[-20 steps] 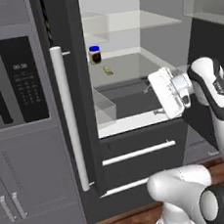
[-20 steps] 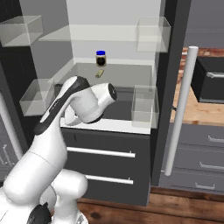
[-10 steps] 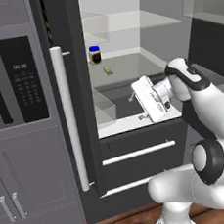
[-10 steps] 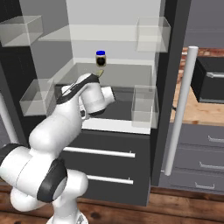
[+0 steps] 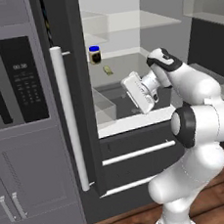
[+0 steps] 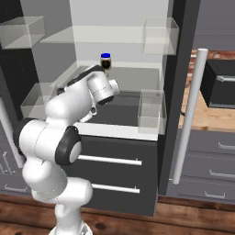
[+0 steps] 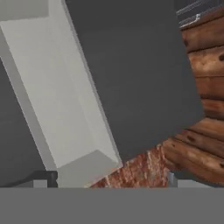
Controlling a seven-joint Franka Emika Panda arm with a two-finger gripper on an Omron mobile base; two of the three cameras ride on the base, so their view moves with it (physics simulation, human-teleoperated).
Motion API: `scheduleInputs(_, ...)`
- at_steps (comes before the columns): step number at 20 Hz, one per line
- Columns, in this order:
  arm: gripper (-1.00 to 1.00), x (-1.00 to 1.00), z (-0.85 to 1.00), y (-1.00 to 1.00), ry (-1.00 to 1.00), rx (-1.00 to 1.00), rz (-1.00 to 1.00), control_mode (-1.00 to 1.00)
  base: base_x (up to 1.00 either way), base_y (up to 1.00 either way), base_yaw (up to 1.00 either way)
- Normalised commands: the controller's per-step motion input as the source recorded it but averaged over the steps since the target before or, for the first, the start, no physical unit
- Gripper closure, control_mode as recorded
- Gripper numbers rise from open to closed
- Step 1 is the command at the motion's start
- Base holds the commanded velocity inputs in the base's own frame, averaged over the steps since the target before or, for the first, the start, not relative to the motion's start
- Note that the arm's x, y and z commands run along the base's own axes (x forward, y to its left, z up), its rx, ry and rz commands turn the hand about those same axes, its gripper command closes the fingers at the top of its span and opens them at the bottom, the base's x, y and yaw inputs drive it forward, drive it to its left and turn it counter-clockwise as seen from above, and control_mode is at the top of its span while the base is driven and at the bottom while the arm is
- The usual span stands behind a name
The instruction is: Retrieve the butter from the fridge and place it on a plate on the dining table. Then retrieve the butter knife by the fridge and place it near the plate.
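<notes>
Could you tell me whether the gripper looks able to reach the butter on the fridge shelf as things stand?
Probably yes: the fridge stands open, and the butter lies exposed with only the jar behind it, though the gripper must turn toward it.

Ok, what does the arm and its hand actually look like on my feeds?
The arm is glossy white with rounded segments and dark grey to black bands at the joints. The hand is a boxy white block with small dark details. No cables are visible.
</notes>
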Motion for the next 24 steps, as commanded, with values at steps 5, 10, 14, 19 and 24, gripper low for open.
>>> scheduleInputs(5,-1.0,0.21,-0.06,0.12,-0.27,0.0,0.14,-1.0,0.0,0.0,0.0)
scheduleInputs(10,-1.0,0.11,-0.01,0.13,-0.35,0.03,0.03,-1.0,0.0,0.0,0.0)
scheduleInputs(14,-1.0,0.17,-0.06,0.33,-0.33,0.06,0.0,-1.0,0.0,0.0,0.0)
scheduleInputs(19,-1.0,0.0,-0.07,0.45,-0.13,0.03,-0.02,-1.0,0.0,0.0,0.0)
scheduleInputs(24,-1.0,0.0,-0.01,0.46,-0.01,0.01,-0.04,-1.0,0.0,0.0,0.0)
